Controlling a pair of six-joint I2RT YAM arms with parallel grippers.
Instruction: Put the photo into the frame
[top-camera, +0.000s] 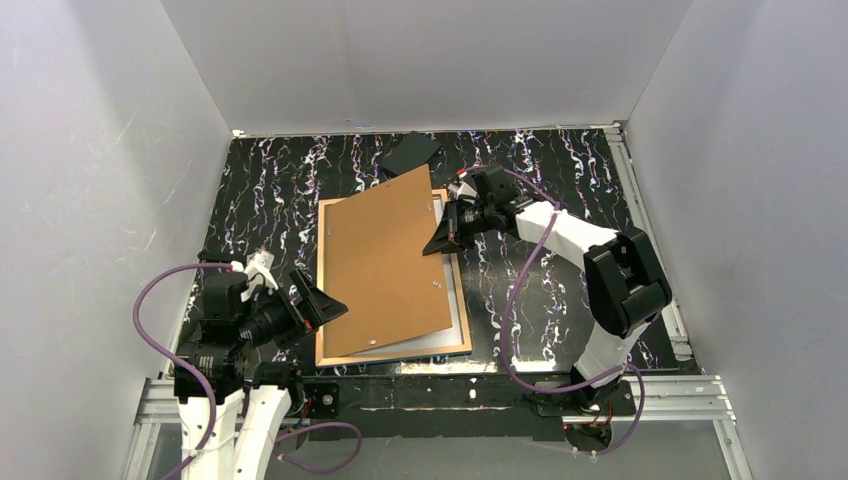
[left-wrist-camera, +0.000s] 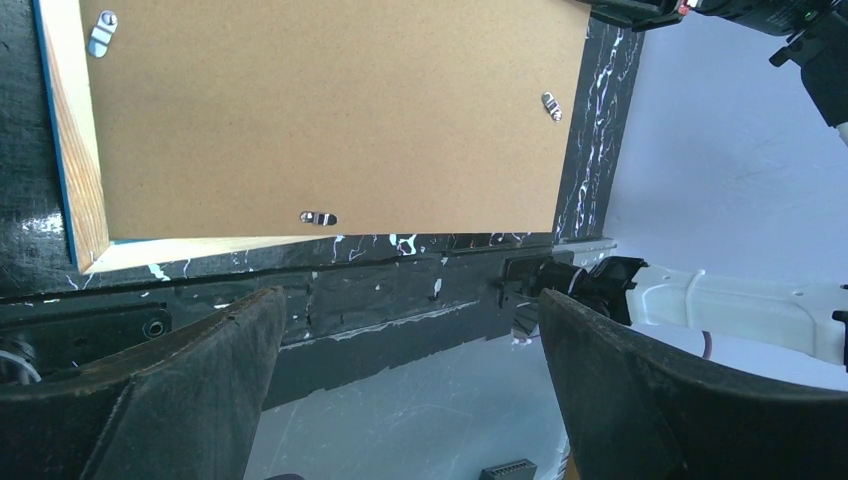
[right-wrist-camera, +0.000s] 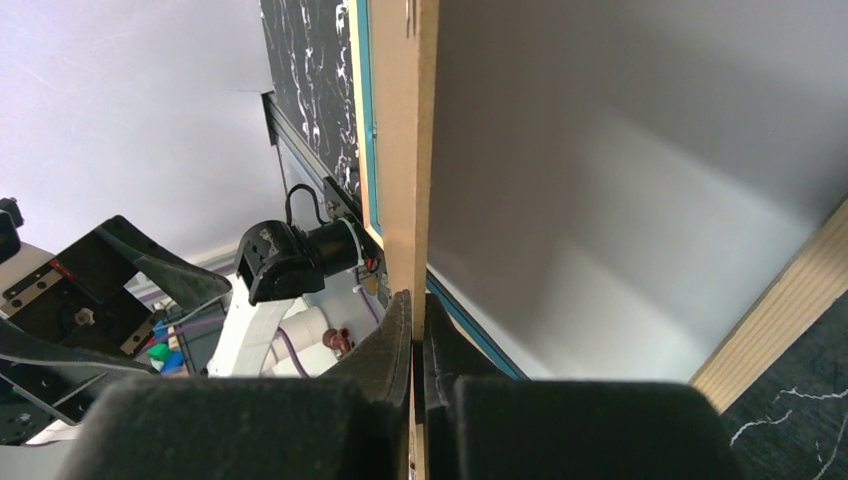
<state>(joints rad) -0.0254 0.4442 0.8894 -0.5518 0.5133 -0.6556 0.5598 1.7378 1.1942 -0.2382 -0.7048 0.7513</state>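
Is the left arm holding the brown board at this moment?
No. The left wrist view shows the left arm's jaws spread wide with nothing between them, and the board lies beyond them.

Top external: high, from behind, looking down at the table. Wrist views: close, low; all three share the frame and, apparently edge-on at right, the brown board.

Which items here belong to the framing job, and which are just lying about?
Job: frame; brown backing board, pinched at its edge by the right gripper; pale sheet inside the frame, probably the photo face down.
Lying about: small black slab beyond the frame.
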